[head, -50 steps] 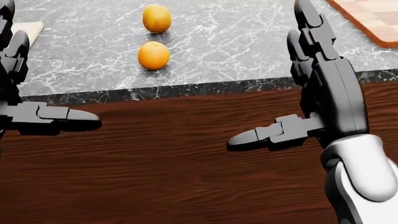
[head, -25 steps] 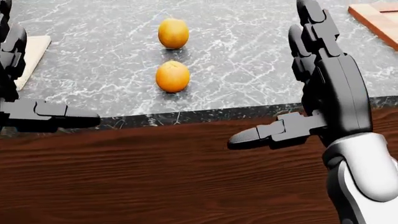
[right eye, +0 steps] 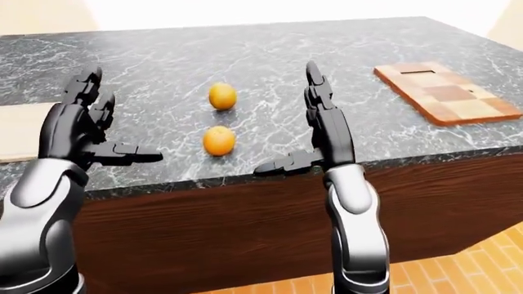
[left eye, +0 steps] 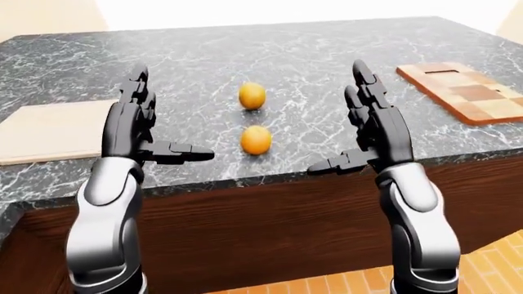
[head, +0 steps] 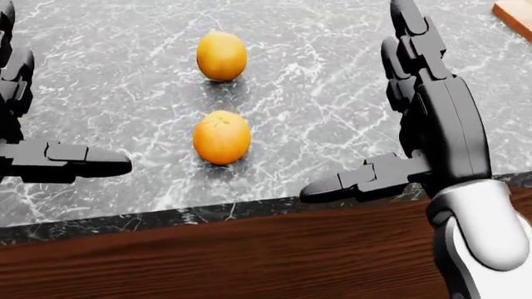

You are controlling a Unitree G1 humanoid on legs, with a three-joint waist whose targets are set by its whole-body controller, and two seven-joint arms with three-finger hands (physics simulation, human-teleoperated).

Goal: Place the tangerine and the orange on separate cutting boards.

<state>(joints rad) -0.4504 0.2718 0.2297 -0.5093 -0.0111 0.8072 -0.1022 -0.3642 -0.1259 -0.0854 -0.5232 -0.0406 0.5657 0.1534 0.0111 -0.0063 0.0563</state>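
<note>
bare counter (left eye: 311, 67) around both fruits (head: 221, 137), boards well apart

A kitchen: marble-topped island (left eye: 286, 55) with two cutting boards (left eye: 461, 92) and fruit (head: 221, 137)

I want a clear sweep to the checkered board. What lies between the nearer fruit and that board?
In the left-eye view, only the right hand, held open, stands between the nearer fruit and the checkered board; the marble counter there is bare.

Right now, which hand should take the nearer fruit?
Left, marginally. The left hand is open with its thumb pointing at the nearer fruit, closer than the right hand, and the pale board lies on its side.
</note>
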